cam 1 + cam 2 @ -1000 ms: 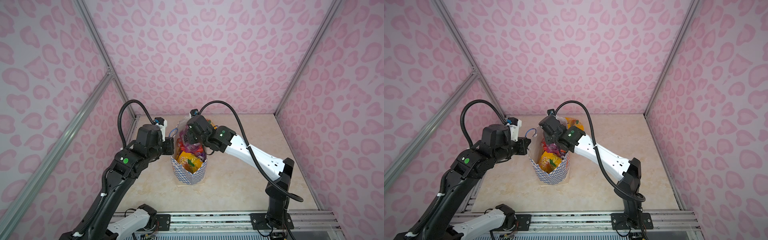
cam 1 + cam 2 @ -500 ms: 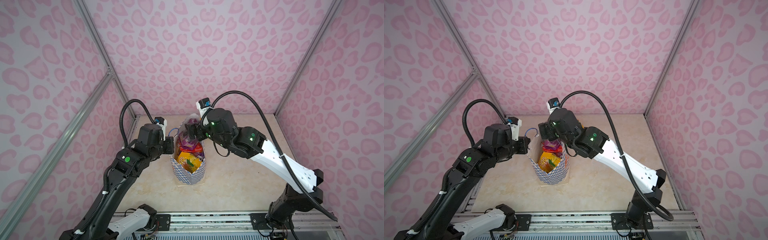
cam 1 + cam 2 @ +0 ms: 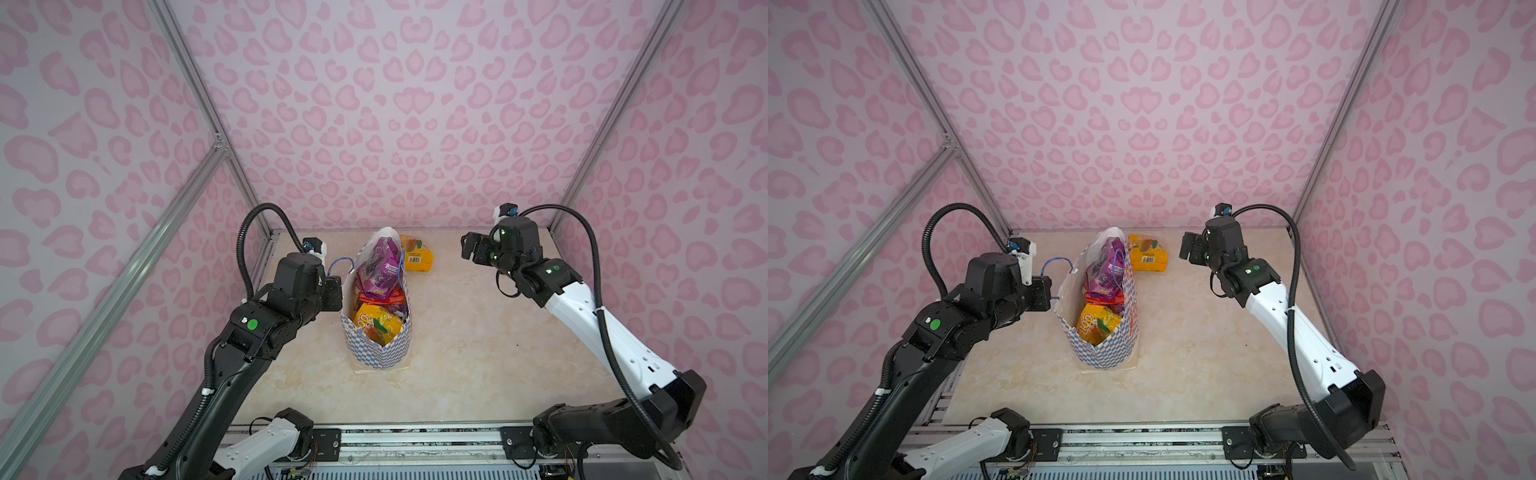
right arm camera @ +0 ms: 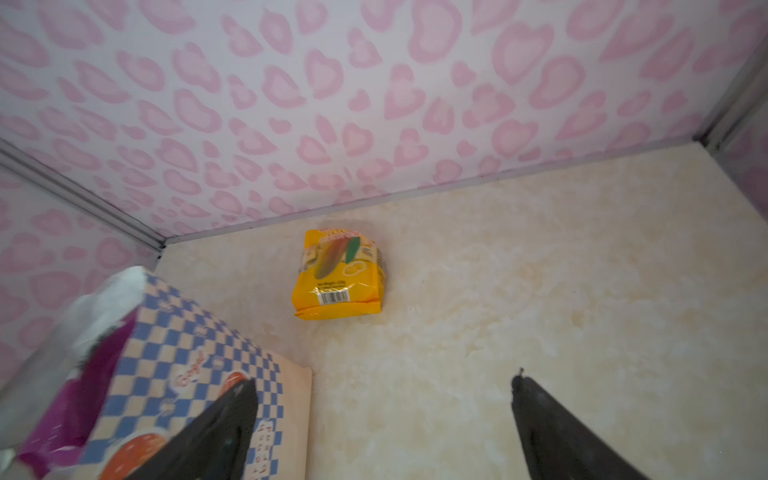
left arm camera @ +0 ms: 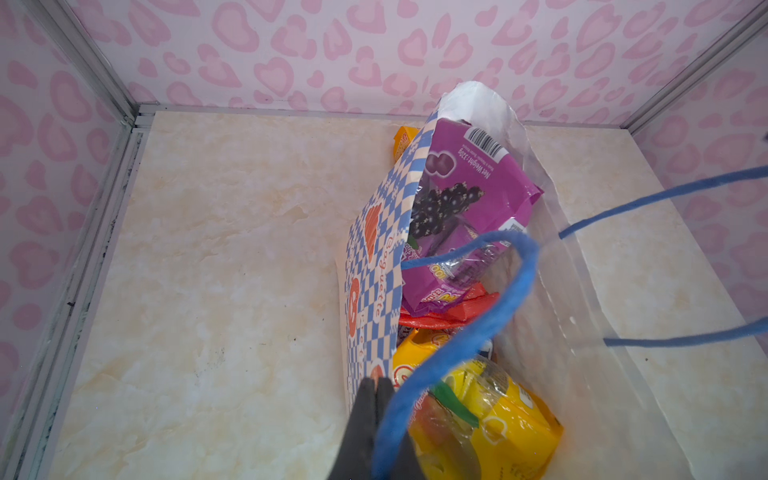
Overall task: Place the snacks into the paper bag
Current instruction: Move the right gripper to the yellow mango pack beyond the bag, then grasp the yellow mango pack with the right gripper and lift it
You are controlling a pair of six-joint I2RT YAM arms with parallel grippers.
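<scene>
Blue-checked paper bag (image 3: 376, 353), purple pouch (image 3: 380, 266) — grape-printed, yellow packet (image 4: 336, 278), perhaps corn-printed

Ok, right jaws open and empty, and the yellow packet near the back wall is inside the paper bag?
No: the yellow packet lies on the table outside the paper bag, as the right wrist view shows. The right jaws are open and empty.

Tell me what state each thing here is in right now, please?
paper bag: upright, mouth open, stuffed with snacks.
purple pouch: inside, poking above the rim.
yellow packet: lying on the table behind the bag, not packed.
left gripper: shut on the paper bag's handle.
right gripper: open, empty, clear of the bag.
</scene>
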